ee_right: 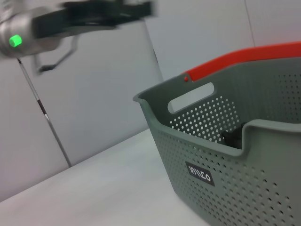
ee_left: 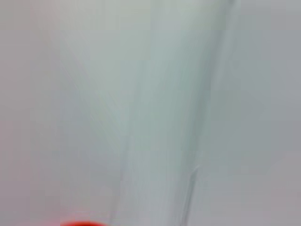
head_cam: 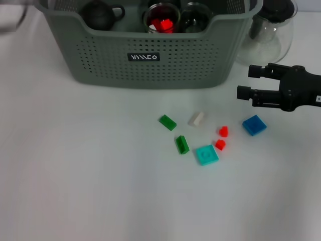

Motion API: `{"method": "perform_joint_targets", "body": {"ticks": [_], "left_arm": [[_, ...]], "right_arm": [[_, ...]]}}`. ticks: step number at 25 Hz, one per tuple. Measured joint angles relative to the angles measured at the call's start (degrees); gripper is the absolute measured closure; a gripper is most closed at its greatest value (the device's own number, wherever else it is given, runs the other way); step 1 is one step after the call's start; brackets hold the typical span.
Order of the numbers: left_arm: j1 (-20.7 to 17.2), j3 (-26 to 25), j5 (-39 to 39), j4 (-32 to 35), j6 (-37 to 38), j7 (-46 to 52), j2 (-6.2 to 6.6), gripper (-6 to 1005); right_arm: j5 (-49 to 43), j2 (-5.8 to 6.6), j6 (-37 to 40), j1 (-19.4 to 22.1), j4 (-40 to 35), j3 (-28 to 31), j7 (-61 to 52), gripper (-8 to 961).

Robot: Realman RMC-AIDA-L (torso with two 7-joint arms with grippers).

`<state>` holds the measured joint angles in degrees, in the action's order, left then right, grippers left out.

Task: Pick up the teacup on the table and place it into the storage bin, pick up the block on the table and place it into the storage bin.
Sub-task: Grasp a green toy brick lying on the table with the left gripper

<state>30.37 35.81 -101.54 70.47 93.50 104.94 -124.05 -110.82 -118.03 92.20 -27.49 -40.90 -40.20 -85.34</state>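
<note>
The grey-green storage bin (head_cam: pixel 150 55) stands at the back of the table, and its perforated side and label also fill the right wrist view (ee_right: pixel 225 155). Inside it a glass teacup (head_cam: pixel 162 19) holds a red block (head_cam: pixel 165 24), with a second glass cup (head_cam: pixel 195 17) beside it. Several blocks lie on the table in front: two green (head_cam: pixel 168 122), a white one (head_cam: pixel 196 118), two red (head_cam: pixel 223 131), a teal one (head_cam: pixel 206 154) and a blue one (head_cam: pixel 254 125). My right gripper (head_cam: pixel 244 82) hovers open above and right of the blue block. My left gripper (ee_right: pixel 108 12) is raised to the left of the bin.
A black teapot (head_cam: pixel 99 15) sits in the bin's left part. A clear glass pitcher (head_cam: pixel 271 30) with a black lid stands right of the bin, just behind my right gripper. The white table (head_cam: pixel 75 175) stretches left and toward me.
</note>
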Motion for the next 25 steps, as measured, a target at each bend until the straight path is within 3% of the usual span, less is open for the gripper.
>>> {"method": "perform_joint_targets", "body": {"ticks": [3, 8, 10, 12, 13, 17, 25], "left_arm": [[-4.34, -4.71, 0.67, -7.89, 7.06, -13.10, -0.32, 368], [-7.24, -6.79, -10.87, -25.71, 8.09, -37.25, -0.71, 356], [-6.49, -6.45, -15.67, -35.26, 5.11, -46.17, -0.68, 359], [-6.06, -6.34, -16.57, -37.44, 3.64, -47.92, -0.59, 362], [-4.47, -5.45, -18.88, -44.64, -2.16, -53.15, -0.47, 364], [-1.70, -3.43, -19.24, -52.43, -9.85, -58.15, -0.64, 371], [3.10, -4.07, -16.45, -64.51, -23.95, -70.85, -0.75, 385]], "right_arm": [[-0.01, 0.04, -0.25, 0.13, 0.01, -0.04, -0.14, 97], [-0.01, 0.08, -0.27, -0.04, 0.03, -0.07, -0.38, 97], [-0.01, 0.08, -0.28, -0.15, 0.03, -0.25, -0.39, 97], [-0.01, 0.09, -0.28, -0.19, 0.03, -0.32, -0.40, 96], [-0.01, 0.08, -0.27, -0.25, 0.03, -0.34, -0.45, 96], [-0.01, 0.08, -0.27, -0.28, 0.03, -0.34, -0.75, 96], [-0.01, 0.09, -0.19, 0.19, 0.03, -0.32, -0.79, 96]]}}
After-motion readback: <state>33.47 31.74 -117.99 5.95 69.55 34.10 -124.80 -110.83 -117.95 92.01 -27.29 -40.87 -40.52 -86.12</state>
